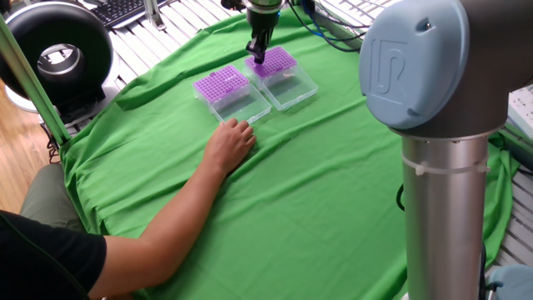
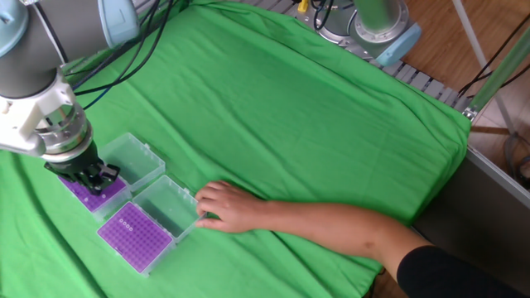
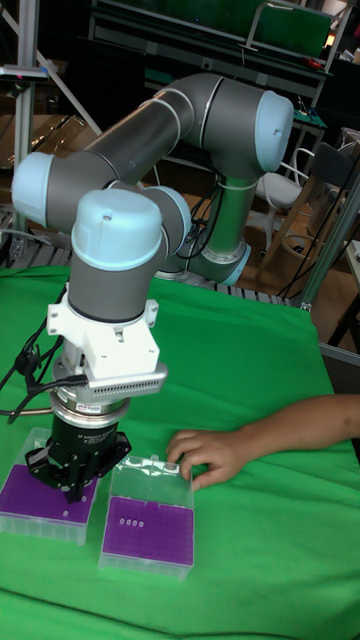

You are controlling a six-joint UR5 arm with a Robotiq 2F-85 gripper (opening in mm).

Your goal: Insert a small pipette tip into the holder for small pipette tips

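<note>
Silver arm (image 3: 130,130), pale-blue joint caps, black cables
</note>
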